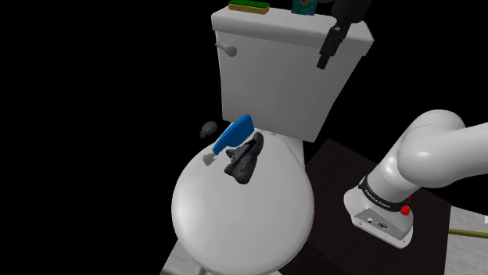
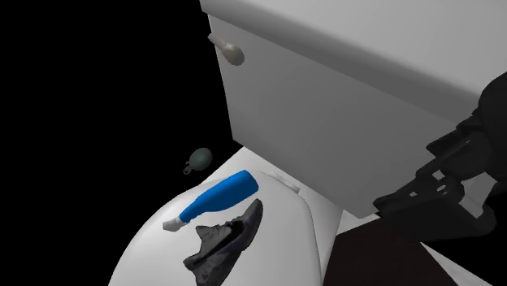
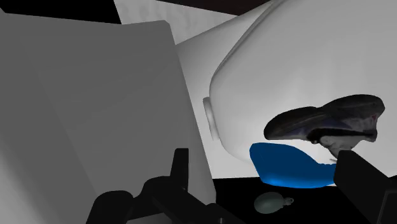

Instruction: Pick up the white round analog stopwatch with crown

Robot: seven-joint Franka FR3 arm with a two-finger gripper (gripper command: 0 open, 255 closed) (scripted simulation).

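Shoulder view: all-black two-finger gripper (image 1: 324,56), fingers spread and empty, is hovering before the white toilet tank (image 1: 274,86), while the small grey round crowned stopwatch (image 1: 208,127) is lying well apart, down-left of it, just beyond the blue bottle (image 1: 232,137) and dark shoe (image 1: 245,158).

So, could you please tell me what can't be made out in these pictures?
Stopwatch: too small in every view to read its dial; what supports it is lost against the black area.
Green thing on the tank: cut off by the shoulder view's top edge.
Blue bottle: partly hidden by the gripper's right finger in the wrist view.
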